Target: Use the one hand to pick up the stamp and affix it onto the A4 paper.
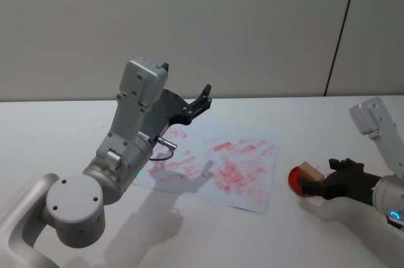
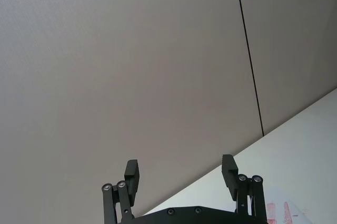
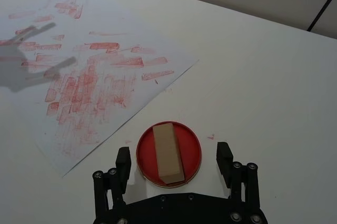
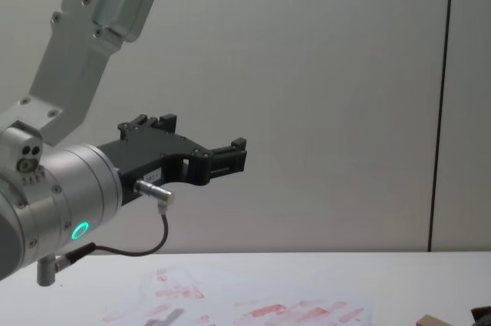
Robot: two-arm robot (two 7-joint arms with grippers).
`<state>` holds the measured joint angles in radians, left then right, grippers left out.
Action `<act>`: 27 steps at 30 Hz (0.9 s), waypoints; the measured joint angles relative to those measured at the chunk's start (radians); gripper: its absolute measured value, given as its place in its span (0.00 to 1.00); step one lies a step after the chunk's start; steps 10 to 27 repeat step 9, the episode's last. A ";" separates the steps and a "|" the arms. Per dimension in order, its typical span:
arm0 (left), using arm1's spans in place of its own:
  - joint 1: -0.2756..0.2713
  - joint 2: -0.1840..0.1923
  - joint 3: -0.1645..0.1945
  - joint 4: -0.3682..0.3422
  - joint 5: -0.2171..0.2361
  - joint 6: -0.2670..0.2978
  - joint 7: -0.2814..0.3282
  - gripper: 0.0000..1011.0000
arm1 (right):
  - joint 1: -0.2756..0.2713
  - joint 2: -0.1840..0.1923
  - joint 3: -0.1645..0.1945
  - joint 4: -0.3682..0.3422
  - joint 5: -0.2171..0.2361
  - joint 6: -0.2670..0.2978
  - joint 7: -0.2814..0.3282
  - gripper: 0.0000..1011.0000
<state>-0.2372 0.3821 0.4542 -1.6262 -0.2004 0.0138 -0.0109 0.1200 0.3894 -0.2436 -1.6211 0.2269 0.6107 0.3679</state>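
The stamp (image 3: pixel 168 152), a light-tan wooden block, lies on a round red ink pad (image 3: pixel 145 155) to the right of the A4 paper (image 3: pixel 89 71). The white sheet is covered with smudged red prints. My right gripper (image 3: pixel 174 159) is low over the table and open. Its black fingers (image 3: pixel 123 161) stand either side of the pad, clear of the block. In the head view the stamp (image 1: pixel 309 171) sits just ahead of that right gripper (image 1: pixel 323 176), with the paper (image 1: pixel 221 161) at the table's middle. My left gripper (image 1: pixel 186 79) is raised high over the paper's left part, open and holding nothing.
The red ink pad (image 1: pixel 297 183) rests on the white table (image 1: pixel 50 135) close to the paper's right edge. The left arm's big silver wrist (image 4: pixel 69 195), with a green ring and black cable, hangs over the sheet's left side. A grey wall stands behind.
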 joint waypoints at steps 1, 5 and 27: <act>0.000 0.000 0.000 0.000 0.000 0.000 0.000 0.99 | 0.000 0.000 0.000 0.000 0.000 0.000 0.000 0.98; 0.000 0.000 0.000 0.000 0.000 0.000 0.000 0.99 | -0.001 0.000 0.000 0.000 0.000 0.001 0.000 0.99; 0.000 0.000 0.000 0.000 0.000 0.000 0.000 0.99 | -0.001 0.001 0.000 0.000 0.000 0.001 0.000 0.99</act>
